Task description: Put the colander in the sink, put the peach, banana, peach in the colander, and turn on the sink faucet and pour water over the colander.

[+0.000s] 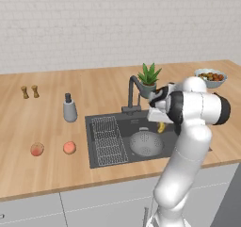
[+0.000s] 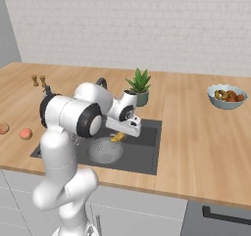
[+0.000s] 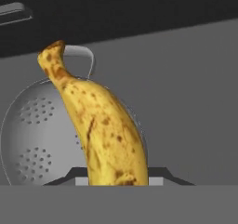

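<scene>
My gripper (image 1: 161, 122) is shut on the banana (image 1: 161, 127), which hangs over the back right part of the sink (image 1: 113, 122). In the hand view the spotted yellow banana (image 3: 104, 130) stands up between the fingertips, with the colander (image 3: 37, 139) below and to its left. The silvery perforated colander (image 1: 147, 142) rests on the sink floor, right of the wire rack (image 1: 107, 139). Two peaches (image 1: 37, 149) (image 1: 69, 147) lie on the counter left of the sink. The dark faucet (image 1: 133, 92) stands at the sink's back edge, with no stream of water showing.
A grey soap dispenser (image 1: 69, 108) stands left of the faucet, and a potted plant (image 1: 149, 79) behind it. A blue-grey fruit bowl (image 1: 210, 77) sits at the far right. Two small shakers (image 1: 29, 92) stand at the far left of the wooden counter (image 1: 47, 122).
</scene>
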Motion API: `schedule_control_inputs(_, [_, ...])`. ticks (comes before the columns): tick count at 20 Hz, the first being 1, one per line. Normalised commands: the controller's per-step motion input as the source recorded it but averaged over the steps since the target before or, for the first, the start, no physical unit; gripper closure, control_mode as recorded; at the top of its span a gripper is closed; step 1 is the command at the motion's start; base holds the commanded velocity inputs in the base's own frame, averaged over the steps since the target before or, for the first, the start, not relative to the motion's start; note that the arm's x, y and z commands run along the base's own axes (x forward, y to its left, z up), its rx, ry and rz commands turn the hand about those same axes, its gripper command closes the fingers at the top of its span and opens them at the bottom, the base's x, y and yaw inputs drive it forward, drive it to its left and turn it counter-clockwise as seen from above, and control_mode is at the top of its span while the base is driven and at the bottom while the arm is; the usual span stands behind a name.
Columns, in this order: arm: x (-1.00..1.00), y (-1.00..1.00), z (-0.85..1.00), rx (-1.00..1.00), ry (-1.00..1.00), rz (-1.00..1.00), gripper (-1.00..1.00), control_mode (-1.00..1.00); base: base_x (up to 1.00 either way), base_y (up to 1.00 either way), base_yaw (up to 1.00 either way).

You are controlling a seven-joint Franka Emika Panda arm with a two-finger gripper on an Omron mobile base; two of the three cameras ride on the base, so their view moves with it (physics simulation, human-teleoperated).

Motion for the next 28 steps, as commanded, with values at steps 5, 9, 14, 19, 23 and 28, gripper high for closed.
schedule_control_inputs(5, [-0.11, 0.27, -0.22, 0.06, 0.00, 0.00, 1.00, -1.00, 0.00, 0.00, 0.00])
schedule_control_inputs(9, [-0.44, 0.31, -0.39, 0.03, 0.00, 0.00, 1.00, -1.00, 0.00, 0.00, 0.00])
schedule_control_inputs(14, [-0.26, 0.31, -0.52, 0.00, 0.00, 0.00, 1.00, -1.00, 0.00, 0.00, 0.00])
schedule_control_inputs(19, [-0.26, 0.20, -0.63, 0.00, 0.00, 0.00, 1.00, -1.00, 0.00, 0.00, 0.00])
schedule_control_inputs(23, [-0.01, 0.06, -0.48, 0.02, -0.07, 0.00, 1.00, -1.00, 0.00, 0.00, 0.00])
schedule_control_inputs(28, [0.00, 0.15, -0.14, 0.04, -0.11, 0.00, 1.00, -1.00, 0.00, 0.00, 0.00])
